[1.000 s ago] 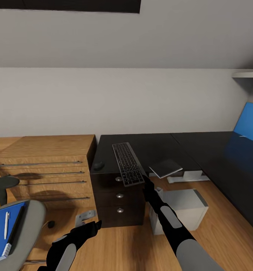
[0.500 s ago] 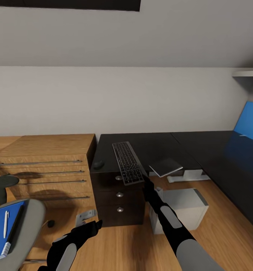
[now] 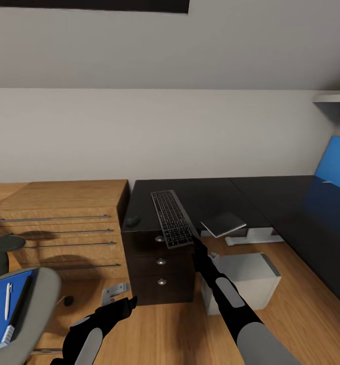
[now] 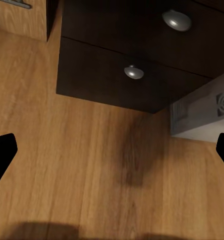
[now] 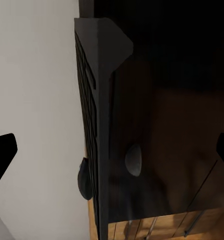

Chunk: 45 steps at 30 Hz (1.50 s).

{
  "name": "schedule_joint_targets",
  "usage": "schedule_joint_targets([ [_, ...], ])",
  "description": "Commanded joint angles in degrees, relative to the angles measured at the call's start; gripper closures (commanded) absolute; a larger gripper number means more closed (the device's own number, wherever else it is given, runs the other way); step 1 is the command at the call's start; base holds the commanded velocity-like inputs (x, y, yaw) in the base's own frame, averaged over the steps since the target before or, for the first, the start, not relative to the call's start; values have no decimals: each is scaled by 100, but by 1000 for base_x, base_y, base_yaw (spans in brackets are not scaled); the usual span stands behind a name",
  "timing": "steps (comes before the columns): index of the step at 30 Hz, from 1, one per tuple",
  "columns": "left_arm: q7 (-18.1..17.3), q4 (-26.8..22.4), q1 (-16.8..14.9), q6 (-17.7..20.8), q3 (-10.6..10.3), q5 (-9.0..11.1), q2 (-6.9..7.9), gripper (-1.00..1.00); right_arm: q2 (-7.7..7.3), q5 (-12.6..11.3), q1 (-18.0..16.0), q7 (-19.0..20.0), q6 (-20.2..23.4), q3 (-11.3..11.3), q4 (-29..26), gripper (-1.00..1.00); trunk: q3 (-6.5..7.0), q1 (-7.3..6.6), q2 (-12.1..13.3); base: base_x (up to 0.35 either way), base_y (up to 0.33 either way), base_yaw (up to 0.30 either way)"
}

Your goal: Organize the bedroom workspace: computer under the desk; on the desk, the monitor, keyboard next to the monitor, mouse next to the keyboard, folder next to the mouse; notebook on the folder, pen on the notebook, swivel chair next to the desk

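Observation:
The slim keyboard point(image 3: 172, 219) lies on the black desk point(image 3: 215, 195), its near end jutting past the front edge over the drawer unit point(image 3: 159, 268). My right gripper point(image 3: 194, 239) is open at the keyboard's near right corner, and the keyboard point(image 5: 99, 125) appears edge-on between its spread fingers. The dark mouse point(image 3: 133, 221) sits left of the keyboard. The blue folder point(image 3: 0, 309) with the white pen point(image 3: 8, 301) rests on the swivel chair point(image 3: 40, 299). The grey computer point(image 3: 243, 279) stands on the floor. My left gripper point(image 3: 125, 304) hangs open above the floor. The monitor is out of view.
An oak dresser point(image 3: 63, 223) stands left of the desk. A thin grey rectangle point(image 3: 223, 224) pokes out at the desk's front edge; I cannot tell if it is the notebook. The blue back panel point(image 3: 334, 162) is at the far right. The left wrist view shows the drawer unit point(image 4: 117, 75).
The right gripper has held still at the keyboard's corner. The head view has drifted a little. The left arm holds still.

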Motion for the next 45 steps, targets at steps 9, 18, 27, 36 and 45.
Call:
schedule_joint_targets([
  [9,55,-5,-4,11,-4,60,1,-100,2,-60,-3,11,25,-4,1,-100,-5,0,-3,34,96,0],
  [18,55,3,-4,11,-7,52,1,-100,4,-60,-3,11,25,0,2,-100,-5,0,-3,51,6,0],
  [27,55,12,-4,11,-5,50,1,-100,7,-60,-3,10,20,-1,2,-100,-5,0,-3,66,3,0],
  [36,55,12,-4,11,-6,51,1,-100,6,-60,-3,10,18,-3,2,-100,-5,0,-3,133,48,0],
  [45,55,12,-4,11,-4,52,1,-100,2,-60,-3,-36,23,-12,-7,-100,-5,0,-3,9,3,0],
])
